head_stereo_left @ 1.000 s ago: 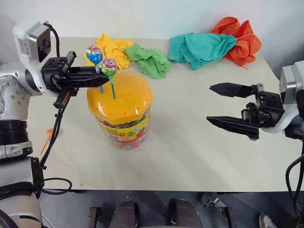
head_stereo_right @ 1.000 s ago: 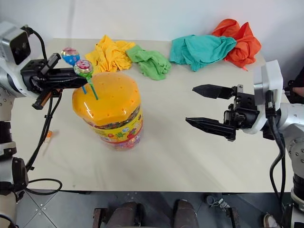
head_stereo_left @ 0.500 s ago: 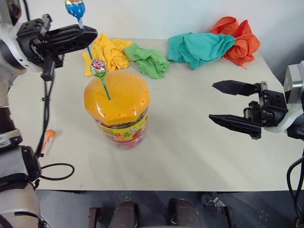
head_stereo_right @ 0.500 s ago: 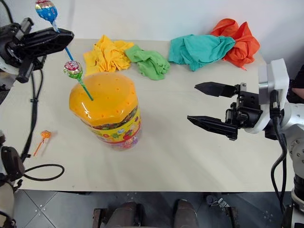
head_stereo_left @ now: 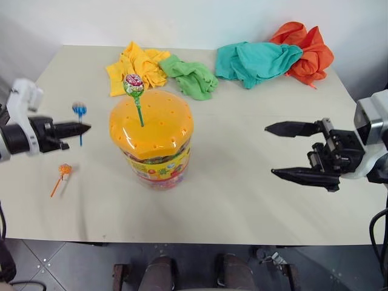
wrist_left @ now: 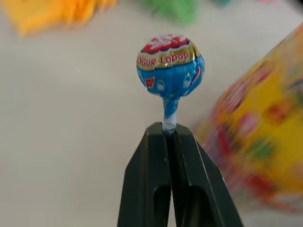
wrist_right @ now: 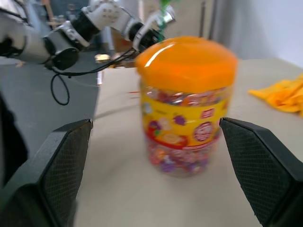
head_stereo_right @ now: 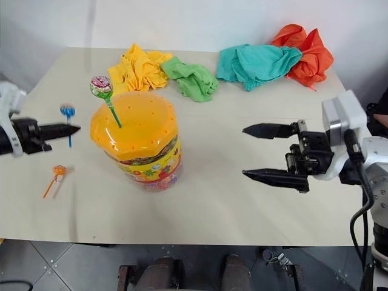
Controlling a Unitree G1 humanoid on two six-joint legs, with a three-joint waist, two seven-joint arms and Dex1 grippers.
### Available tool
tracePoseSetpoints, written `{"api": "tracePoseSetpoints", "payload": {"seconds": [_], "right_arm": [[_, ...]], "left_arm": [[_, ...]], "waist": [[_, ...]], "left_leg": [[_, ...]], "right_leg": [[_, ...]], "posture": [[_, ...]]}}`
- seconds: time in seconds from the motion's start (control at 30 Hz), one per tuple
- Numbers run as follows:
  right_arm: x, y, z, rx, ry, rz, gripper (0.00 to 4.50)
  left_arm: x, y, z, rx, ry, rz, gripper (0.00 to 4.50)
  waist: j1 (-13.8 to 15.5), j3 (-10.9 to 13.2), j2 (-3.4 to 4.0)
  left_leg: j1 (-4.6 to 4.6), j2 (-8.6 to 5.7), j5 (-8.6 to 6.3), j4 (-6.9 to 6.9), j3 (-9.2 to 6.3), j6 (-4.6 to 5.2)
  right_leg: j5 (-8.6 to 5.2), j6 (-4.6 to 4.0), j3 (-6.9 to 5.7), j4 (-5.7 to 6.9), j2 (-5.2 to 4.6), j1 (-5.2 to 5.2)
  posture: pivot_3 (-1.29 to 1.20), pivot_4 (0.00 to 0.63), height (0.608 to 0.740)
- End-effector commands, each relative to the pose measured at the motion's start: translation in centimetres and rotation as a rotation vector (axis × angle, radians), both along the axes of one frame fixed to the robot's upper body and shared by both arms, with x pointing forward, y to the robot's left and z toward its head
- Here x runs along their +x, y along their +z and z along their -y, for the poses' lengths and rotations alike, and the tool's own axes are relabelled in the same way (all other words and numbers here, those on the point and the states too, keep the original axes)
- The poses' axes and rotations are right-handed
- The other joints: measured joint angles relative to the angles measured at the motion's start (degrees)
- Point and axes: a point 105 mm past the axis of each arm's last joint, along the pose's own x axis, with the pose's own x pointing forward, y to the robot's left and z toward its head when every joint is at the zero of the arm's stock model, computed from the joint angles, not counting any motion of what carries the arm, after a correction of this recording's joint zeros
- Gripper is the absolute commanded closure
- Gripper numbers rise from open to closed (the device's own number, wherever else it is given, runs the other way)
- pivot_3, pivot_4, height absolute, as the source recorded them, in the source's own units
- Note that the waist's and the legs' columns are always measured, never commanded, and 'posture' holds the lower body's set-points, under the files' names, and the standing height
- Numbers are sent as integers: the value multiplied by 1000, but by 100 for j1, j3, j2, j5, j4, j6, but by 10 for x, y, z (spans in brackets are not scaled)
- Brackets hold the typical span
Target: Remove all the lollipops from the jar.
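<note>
The pale surface [head_stereo_left: 242, 200] is seen carrying the jar [head_stereo_left: 153, 142], which stands upright left of the middle, its orange lid still on. Along the far edge, four crumpled cloths are laid: a teal cloth [head_stereo_left: 257, 60] touching an orange cloth [head_stereo_left: 306, 48], and a yellow cloth [head_stereo_left: 136, 66] touching a green cloth [head_stereo_left: 193, 76]. The right end effector [head_stereo_left: 297, 151] is held level to the right of the jar, well apart from it, with fingers spread wide and nothing between them. The left end effector [head_stereo_left: 82, 128] is held above the surface's left side, pinching the blue-stick lollipop [wrist_left: 170, 66] by its stick. The green-stick lollipop [head_stereo_left: 133, 85] is planted, tilted, in the jar's lid. The orange-stick lollipop [head_stereo_left: 63, 173] is lying on the surface near the left edge.
</note>
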Motion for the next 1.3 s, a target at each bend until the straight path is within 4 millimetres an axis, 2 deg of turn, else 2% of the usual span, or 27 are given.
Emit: {"api": "tracePoseSetpoints", "payload": {"seconds": [0.03, 0.2, 0.37, 0.8, 1.03, 1.13, 1.23, 1.3], "right_arm": [[-8, -9, -11, -34, 58, 15, 0], [-4, -10, -16, -16, 57, 13, 0], [1, -4, -16, -9, 39, 29, 0], [9, 2, -11, -13, -23, 65, 0], [12, 3, -11, -12, -33, 69, 0], [13, 4, -11, -10, -39, 71, 0], [15, 5, -10, -11, -44, 74, 0], [16, 5, -9, -12, -48, 74, 0]], "left_arm": [[-11, -2, 2, 47, 16, -45, 4466], [-20, -19, 5, 63, 13, -147, 4466], [-19, -30, 3, 111, 19, -174, 4466], [-12, -19, 8, 132, -11, -128, 4466], [0, -12, 8, 90, 27, 0, 4466], [-7, -25, 5, 66, 58, -137, 4466], [-11, -26, 6, 28, 64, -184, 3822], [-11, -26, 3, 41, 78, -189, 3218]], "waist": [[1, 0, 0], [-6, 1, 1], [-4, 1, 1], [-5, 1, 1], [1, 1, 1], [-3, 1, 1], [-6, 1, 1], [-7, 1, 1]], "left_leg": [[0, 0, 0, 0, 1, 0], [1, 0, 0, 0, 1, -4], [1, 0, -1, 0, 1, -5], [1, -1, -1, 0, 3, -6], [1, -2, -1, 0, 3, -5], [0, -2, -1, 0, 2, -5], [1, -2, -1, 0, 3, -5], [1, -2, -1, 0, 3, -5]], "right_leg": [[0, 0, 1, -4, 0, 0], [0, 0, 2, -2, 0, 0], [0, 0, 1, -3, 0, -1], [0, 0, 2, -3, 0, -1], [0, 0, 2, -2, 0, -1], [0, 0, 1, -3, 0, -1], [0, 0, 1, -1, 0, -1], [0, 0, 1, -1, 1, -1]], "posture": [[0, 150, 740], [0, 150, 740], [0, 150, 740], [0, 150, 740], [0, 150, 740], [0, 150, 740], [0, 150, 740], [0, 150, 740]]}}
